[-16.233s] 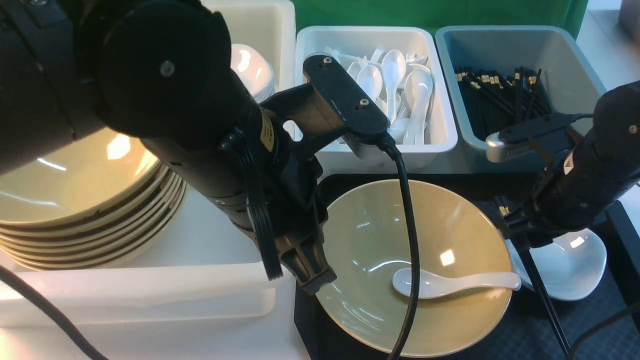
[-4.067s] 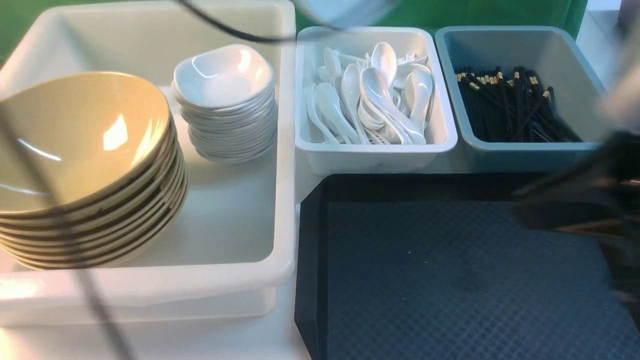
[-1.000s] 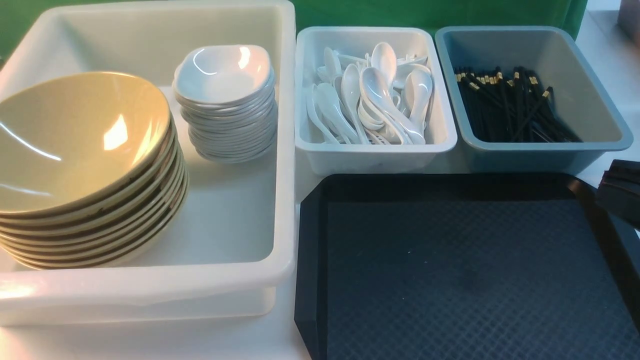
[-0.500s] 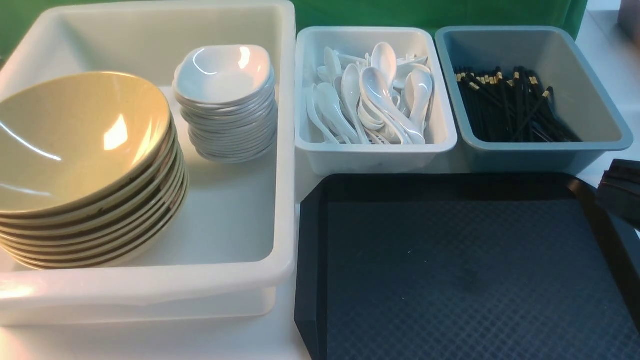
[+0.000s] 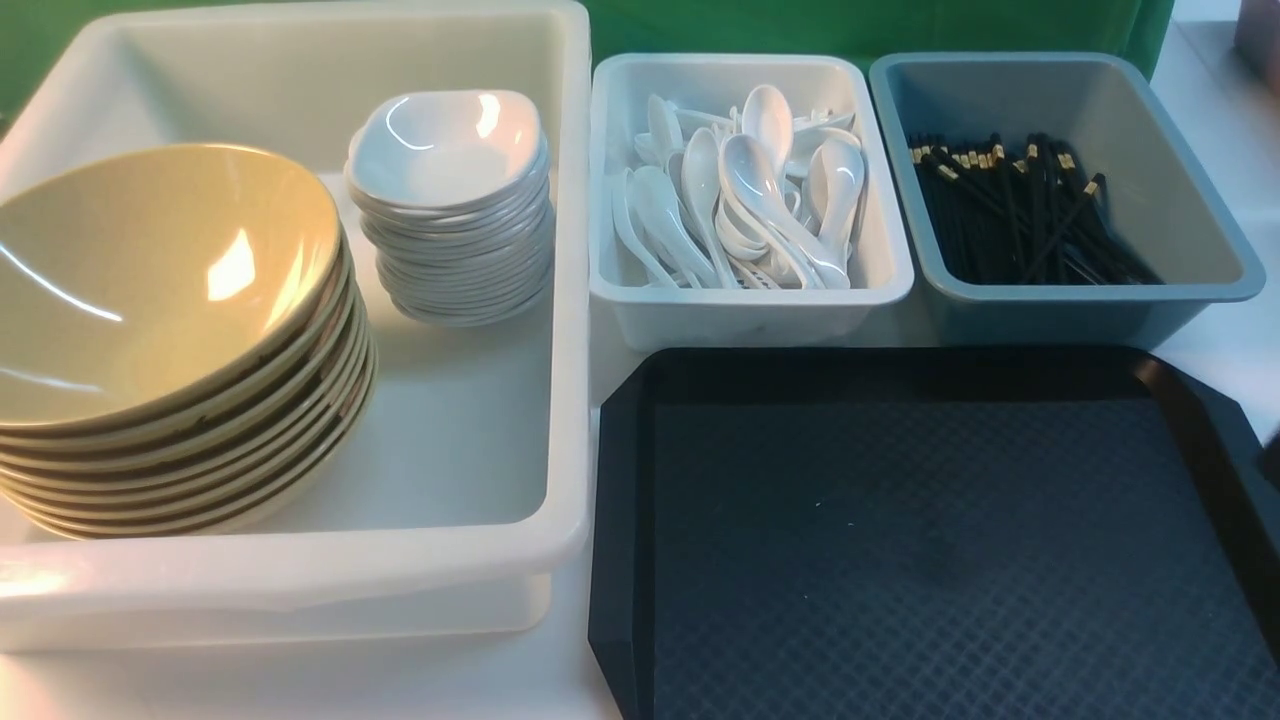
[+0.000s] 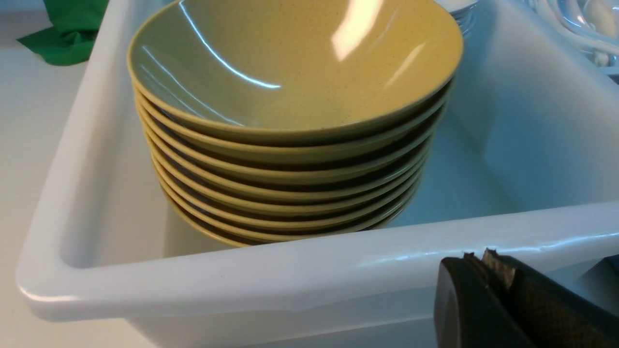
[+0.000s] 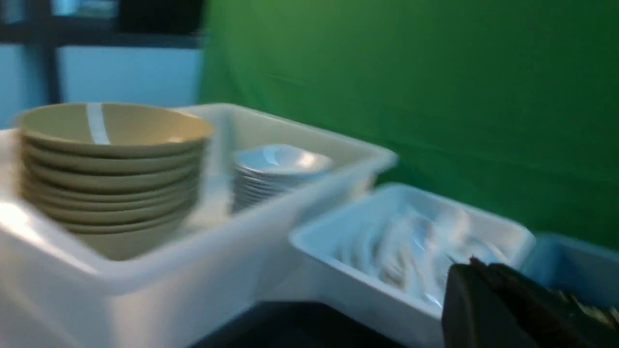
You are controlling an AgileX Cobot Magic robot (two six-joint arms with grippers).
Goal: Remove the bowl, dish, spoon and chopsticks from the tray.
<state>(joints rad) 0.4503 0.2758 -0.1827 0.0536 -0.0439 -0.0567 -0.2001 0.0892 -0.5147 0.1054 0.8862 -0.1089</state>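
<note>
The black tray (image 5: 900,560) lies bare at the front right, with nothing on its textured surface. The top olive-yellow bowl (image 5: 150,270) sits on a stack in the big white tub (image 5: 300,575), beside a stack topped by a white dish (image 5: 445,145). White spoons (image 5: 760,190) fill the middle tub and black chopsticks (image 5: 1020,215) lie in the grey-blue tub; the task's own spoon and chopsticks cannot be told from the others. My left gripper (image 6: 476,256) is shut and empty, just outside the white tub's front rim. My right gripper (image 7: 476,263) is shut and empty, blurred, near the tray's right side.
The spoon tub (image 5: 750,310) and the grey-blue tub (image 5: 1180,200) stand side by side behind the tray. The big white tub (image 6: 242,275) borders the tray's left edge. A green cloth (image 7: 411,96) hangs behind the tubs.
The dark end of my right arm has slid down and almost off the right edge of the front view. The bowl, white dish and spoon have been cleared off the tray; the tubs and tray have not moved.
</note>
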